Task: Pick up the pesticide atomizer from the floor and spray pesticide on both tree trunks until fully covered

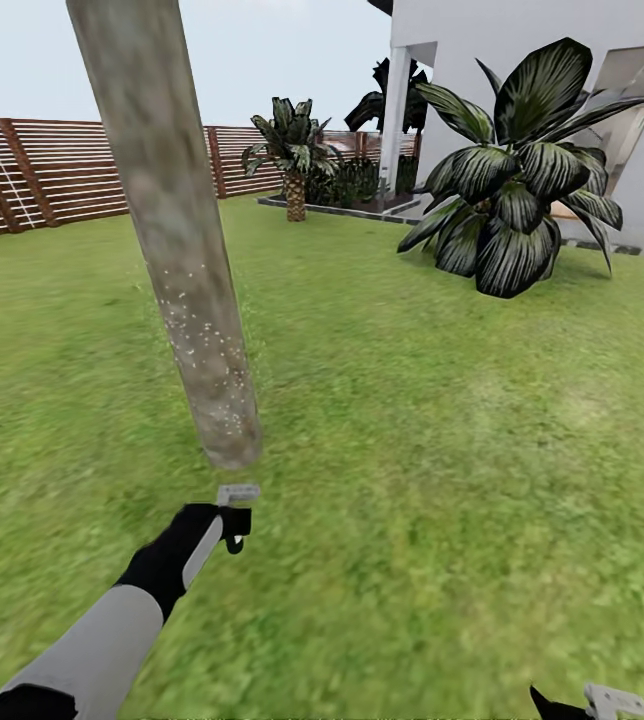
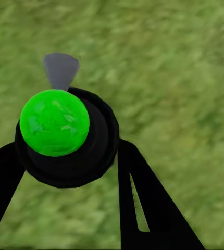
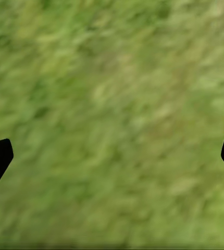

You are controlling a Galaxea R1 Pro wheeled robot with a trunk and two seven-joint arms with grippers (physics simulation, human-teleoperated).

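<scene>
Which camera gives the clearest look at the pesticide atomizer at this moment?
The left wrist view: the pesticide atomizer sits large between the left gripper's fingers, green spot and grey nozzle plain. The head view shows it small and partly hidden near the tree trunk. The right wrist view looks down at the lawn.

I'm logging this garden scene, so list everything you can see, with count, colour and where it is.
tree trunk: one, mottled grey-brown, leaning, near left.
pesticide: pale specks, on the trunk's lower part.
pesticide atomizer: one, dark with a green spot and grey trigger head, between the left gripper's fingers.
lawn: one, green, underfoot.
fence: one, brown slats, far left.
palm: one, short, dark fronds, far centre.
bush: one, broad dark leaves, right.
building: one, white, upper right.
left gripper: black, closed on the atomizer below the trunk.
right gripper: black, fingers wide apart above grass.
</scene>
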